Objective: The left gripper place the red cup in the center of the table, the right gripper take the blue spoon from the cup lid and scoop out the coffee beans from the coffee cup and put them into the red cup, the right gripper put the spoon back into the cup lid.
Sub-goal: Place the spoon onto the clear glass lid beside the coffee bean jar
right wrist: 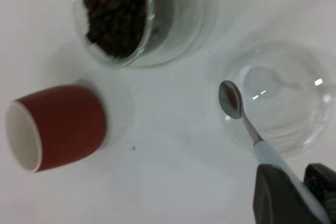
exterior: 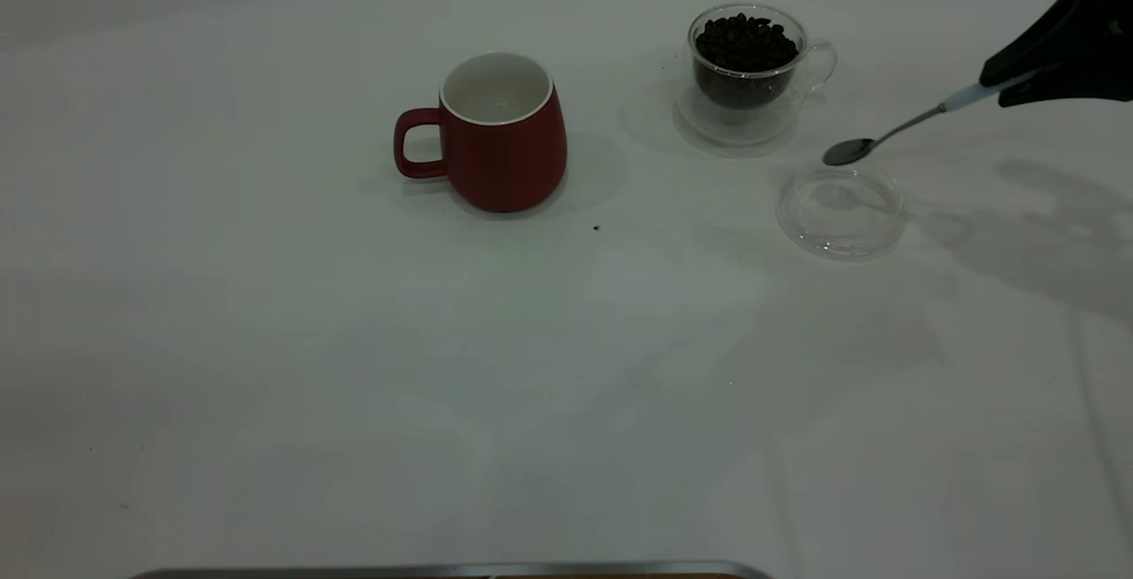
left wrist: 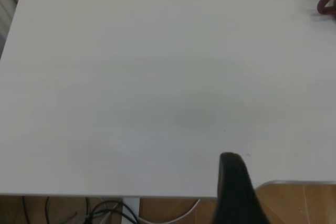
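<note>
The red cup [exterior: 500, 132] stands upright near the table's [exterior: 265, 340] middle, handle to the left, and its white inside looks empty. To its right is the coffee cup [exterior: 748, 74], heaped with coffee beans [exterior: 745, 43]. The cup lid [exterior: 841, 212] lies flat in front of it with nothing in it. My right gripper [exterior: 1018, 88] is shut on the blue spoon's [exterior: 912, 123] pale handle and holds its bowl just above the lid's far rim. In the right wrist view the spoon [right wrist: 247, 124] hangs over the lid [right wrist: 283, 95]. My left gripper [left wrist: 233, 182] hovers at the table's edge, far from the red cup [left wrist: 328, 3].
A tiny dark speck [exterior: 596, 227] lies on the table in front of the red cup. A metal strip [exterior: 443, 572] borders the front edge. In the left wrist view, floor and cables [left wrist: 105, 211] show past the table's edge.
</note>
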You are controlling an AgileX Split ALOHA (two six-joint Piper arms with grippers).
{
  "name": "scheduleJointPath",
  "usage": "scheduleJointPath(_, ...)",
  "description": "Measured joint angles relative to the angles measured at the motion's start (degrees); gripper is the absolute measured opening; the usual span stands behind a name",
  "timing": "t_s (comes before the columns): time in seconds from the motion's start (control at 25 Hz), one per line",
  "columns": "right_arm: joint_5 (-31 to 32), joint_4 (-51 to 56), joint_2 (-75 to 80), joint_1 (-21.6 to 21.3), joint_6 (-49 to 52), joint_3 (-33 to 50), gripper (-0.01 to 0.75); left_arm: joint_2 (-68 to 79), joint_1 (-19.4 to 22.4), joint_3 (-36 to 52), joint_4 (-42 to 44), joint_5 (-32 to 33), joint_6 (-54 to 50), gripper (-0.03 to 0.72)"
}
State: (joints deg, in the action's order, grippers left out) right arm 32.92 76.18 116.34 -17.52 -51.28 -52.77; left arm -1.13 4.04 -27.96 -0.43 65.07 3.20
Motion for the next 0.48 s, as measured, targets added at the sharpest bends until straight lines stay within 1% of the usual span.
scheduleJointPath(0.16,-2.0,-0.2,0.0,0.0,0.6,0.0,0.114,0.0,0.0,0.0,0.0,0.0,0.0,0.532)
scheduleJointPath(0.48,-3.3,-0.3,0.7,0.0,0.5,0.0,0.114,0.0,0.0,0.0,0.0,0.0,0.0,0.532)
